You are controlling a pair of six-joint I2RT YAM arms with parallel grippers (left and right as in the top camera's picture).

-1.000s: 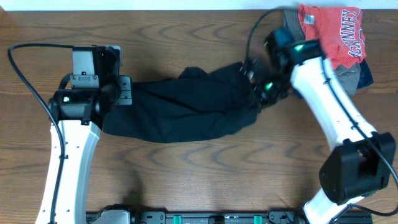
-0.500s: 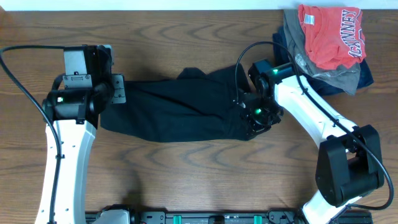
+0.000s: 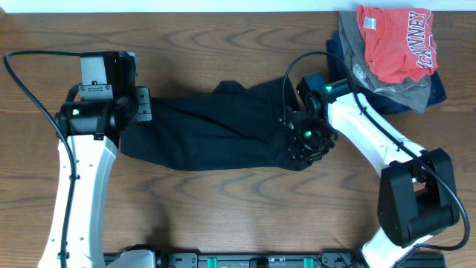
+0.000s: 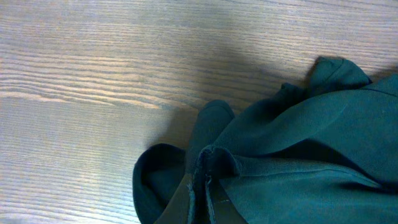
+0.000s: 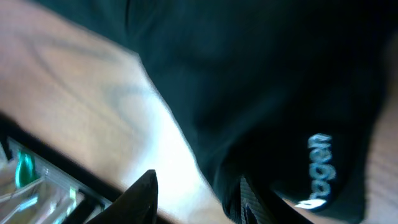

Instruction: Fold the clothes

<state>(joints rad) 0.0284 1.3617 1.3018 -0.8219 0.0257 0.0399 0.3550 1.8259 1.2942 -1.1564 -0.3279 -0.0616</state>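
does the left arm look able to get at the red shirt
Probably not: the red shirt lies far right, beyond the right arm, and the left gripper pinches the black garment.

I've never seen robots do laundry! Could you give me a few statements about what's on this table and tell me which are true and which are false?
1. The left gripper is pinching an edge of the black garment. True.
2. The black garment is folded into a neat square. False: it lies stretched out and rumpled on the table.
3. The red shirt sits on top of the grey and navy garments. True.
4. The black garment has no print at all. False: a small white logo shows in the right wrist view.
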